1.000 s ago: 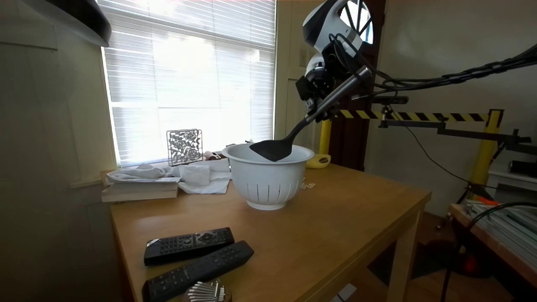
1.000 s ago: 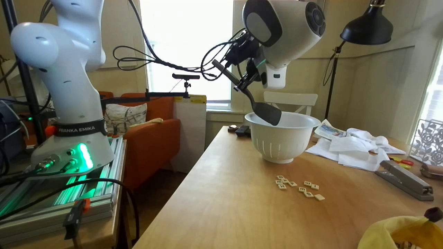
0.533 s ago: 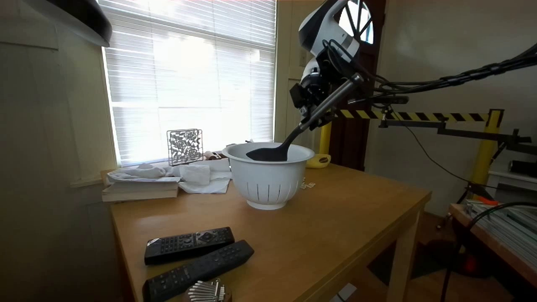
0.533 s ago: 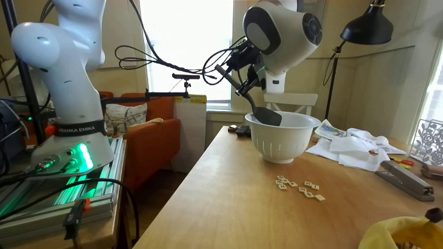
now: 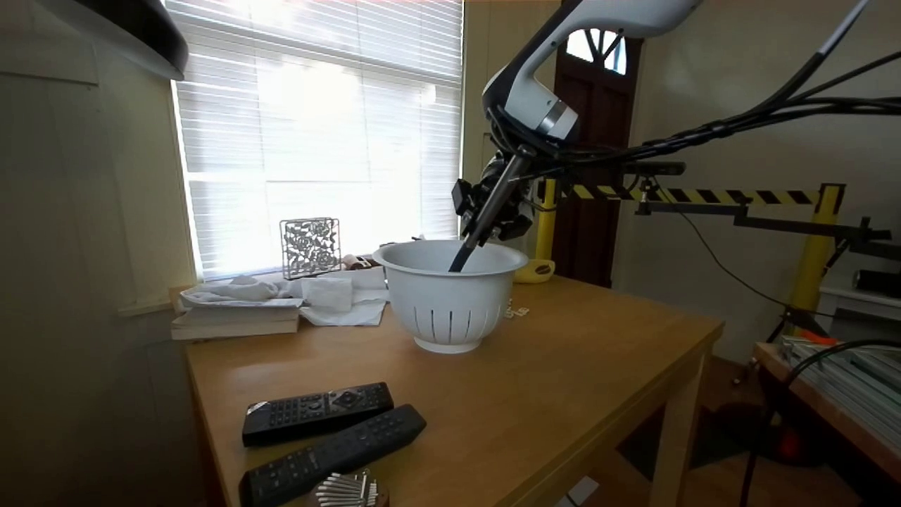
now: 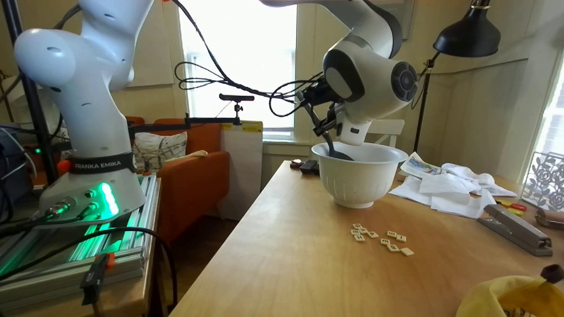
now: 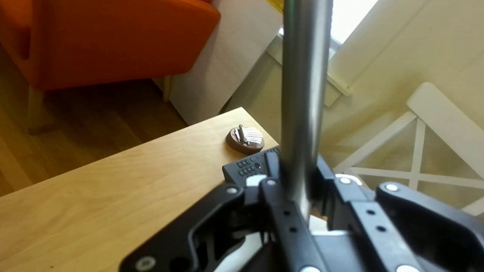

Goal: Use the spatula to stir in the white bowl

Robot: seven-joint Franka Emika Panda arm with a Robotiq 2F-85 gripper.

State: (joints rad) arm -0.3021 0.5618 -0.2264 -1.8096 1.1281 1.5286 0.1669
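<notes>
The white bowl (image 5: 450,303) stands upright on the wooden table, and it also shows in an exterior view (image 6: 359,182). My gripper (image 5: 486,232) is shut on the silver handle of the spatula (image 5: 498,197), just above the bowl's rim; the gripper also shows in an exterior view (image 6: 322,127). The spatula's dark head (image 6: 341,155) is inside the bowl, its lower part hidden by the wall. The handle is tilted but steep. In the wrist view the fingers (image 7: 298,173) clasp the handle (image 7: 305,83) from both sides. The bowl's inside bottom is hidden.
Black remotes (image 5: 320,412) and a small thumb piano (image 5: 348,489) lie at one table end. White papers (image 6: 454,189), a stapler (image 6: 515,229), letter tiles (image 6: 381,237) and a yellow pouch (image 6: 506,295) lie on the table. A black lamp (image 6: 468,35) stands behind.
My gripper has moved down towards the bowl and the spatula has turned steeper. The spatula's head has gone from above the rim down into the bowl. The bowl has not moved.
</notes>
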